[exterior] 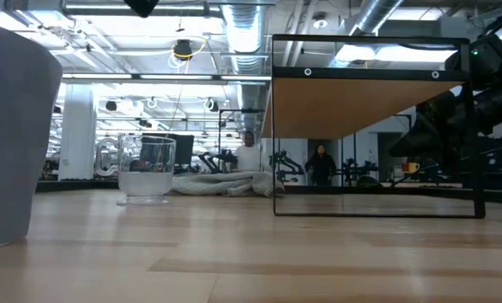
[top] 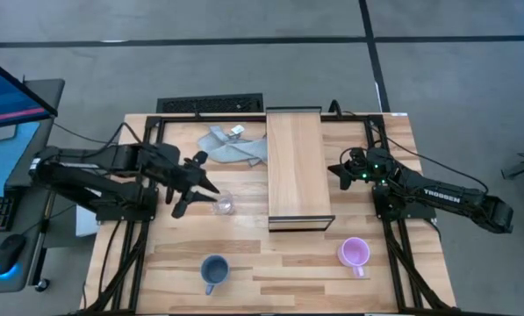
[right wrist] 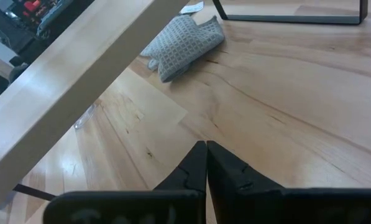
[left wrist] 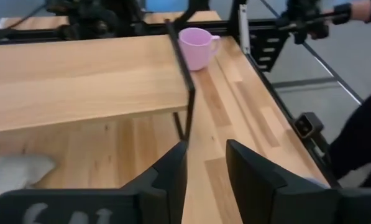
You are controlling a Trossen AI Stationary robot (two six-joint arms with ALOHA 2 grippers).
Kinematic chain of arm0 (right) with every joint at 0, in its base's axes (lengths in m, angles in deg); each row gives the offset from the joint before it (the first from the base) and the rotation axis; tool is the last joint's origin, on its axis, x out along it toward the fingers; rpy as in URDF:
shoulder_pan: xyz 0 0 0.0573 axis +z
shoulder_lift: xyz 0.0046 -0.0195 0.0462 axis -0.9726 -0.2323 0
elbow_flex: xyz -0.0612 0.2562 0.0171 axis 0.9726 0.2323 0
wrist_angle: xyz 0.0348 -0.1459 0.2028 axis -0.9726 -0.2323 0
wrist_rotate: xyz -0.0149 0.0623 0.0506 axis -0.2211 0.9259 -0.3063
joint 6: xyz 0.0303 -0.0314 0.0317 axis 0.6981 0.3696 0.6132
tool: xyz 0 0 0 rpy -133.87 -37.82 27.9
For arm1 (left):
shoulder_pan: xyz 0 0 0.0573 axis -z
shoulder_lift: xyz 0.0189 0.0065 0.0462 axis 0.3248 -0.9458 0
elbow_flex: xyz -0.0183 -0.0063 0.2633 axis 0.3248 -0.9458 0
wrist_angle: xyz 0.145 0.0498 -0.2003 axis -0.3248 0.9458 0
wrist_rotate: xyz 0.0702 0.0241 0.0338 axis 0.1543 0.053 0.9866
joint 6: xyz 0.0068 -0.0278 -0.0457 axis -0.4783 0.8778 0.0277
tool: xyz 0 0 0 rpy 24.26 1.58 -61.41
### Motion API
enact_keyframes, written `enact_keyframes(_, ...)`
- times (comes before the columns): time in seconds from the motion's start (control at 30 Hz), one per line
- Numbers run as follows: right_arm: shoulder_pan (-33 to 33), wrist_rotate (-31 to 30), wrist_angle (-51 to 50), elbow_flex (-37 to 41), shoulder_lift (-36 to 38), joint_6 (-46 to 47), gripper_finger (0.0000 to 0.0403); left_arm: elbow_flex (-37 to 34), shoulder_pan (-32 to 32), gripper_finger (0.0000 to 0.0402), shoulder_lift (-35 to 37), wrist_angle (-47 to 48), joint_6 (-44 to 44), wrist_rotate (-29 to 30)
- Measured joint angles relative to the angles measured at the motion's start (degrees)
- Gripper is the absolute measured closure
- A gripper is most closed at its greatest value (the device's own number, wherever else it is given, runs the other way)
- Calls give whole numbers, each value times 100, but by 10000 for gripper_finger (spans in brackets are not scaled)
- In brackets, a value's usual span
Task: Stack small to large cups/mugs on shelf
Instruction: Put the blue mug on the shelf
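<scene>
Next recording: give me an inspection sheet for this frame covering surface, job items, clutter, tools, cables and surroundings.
Surface: slatted wooden table, dark frame at the edges.
Job items: shelf bare on top; glass cup left of the shelf; blue-grey mug and pink mug near the front edge, both upright.
Clutter: grey cloth beside the shelf's far end.
Tools: left tool open, high above the glass cup's level, not around it; right tool shut, waiting right of the shelf.
Cables: black leads run along both arms and over the table's back edge.
Surroundings: monitor, keyboard and mouse at left; people far behind in the low view.
</scene>
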Motion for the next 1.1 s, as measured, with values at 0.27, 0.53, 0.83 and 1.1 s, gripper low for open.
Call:
enact_keyframes(0.27,0,0,0,0,0,0,369,30,402,245,-453,398,487,221)
enact_keyframes(0.53,0,0,0,0,-2,0,369,30,767,237,-732,824,1068,91)
enact_keyframes(0.83,0,0,1,0,0,0,369,30,1115,237,-735,771,1443,155)
enact_keyframes(1.1,0,0,0,0,0,0,369,29,1209,237,-1030,716,1522,260)
